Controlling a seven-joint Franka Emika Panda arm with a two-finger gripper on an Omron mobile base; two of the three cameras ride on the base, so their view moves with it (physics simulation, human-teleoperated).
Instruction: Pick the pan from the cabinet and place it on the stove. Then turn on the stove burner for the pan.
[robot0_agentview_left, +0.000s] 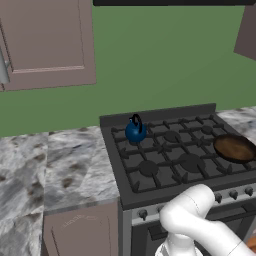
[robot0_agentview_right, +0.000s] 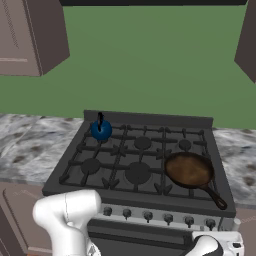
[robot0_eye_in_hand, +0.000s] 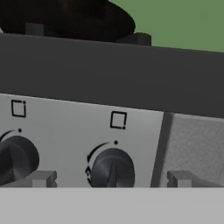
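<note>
The pan (robot0_agentview_right: 189, 170) sits on the front right burner of the stove (robot0_agentview_right: 120, 150), its handle pointing toward the front right corner. It also shows at the right edge of the left base view, pan (robot0_agentview_left: 234, 148) on stove (robot0_agentview_left: 150, 167). In the hand view my gripper (robot0_eye_in_hand: 111, 178) is open, close to the stove's front panel. Its fingertips (robot0_eye_in_hand: 43, 178) stand on either side of a dark knob (robot0_eye_in_hand: 111, 168). The pan's dark underside (robot0_eye_in_hand: 65, 17) rises above the panel's top edge. The cabinet (robot0_agentview_left: 47, 42) hangs at the upper left, doors closed.
A small blue kettle (robot0_agentview_left: 135, 131) stands on the rear left burner. A second knob (robot0_eye_in_hand: 15, 159) lies left of the one between my fingers. Marble counter (robot0_agentview_left: 50, 165) flanks the stove on both sides, and a green wall is behind.
</note>
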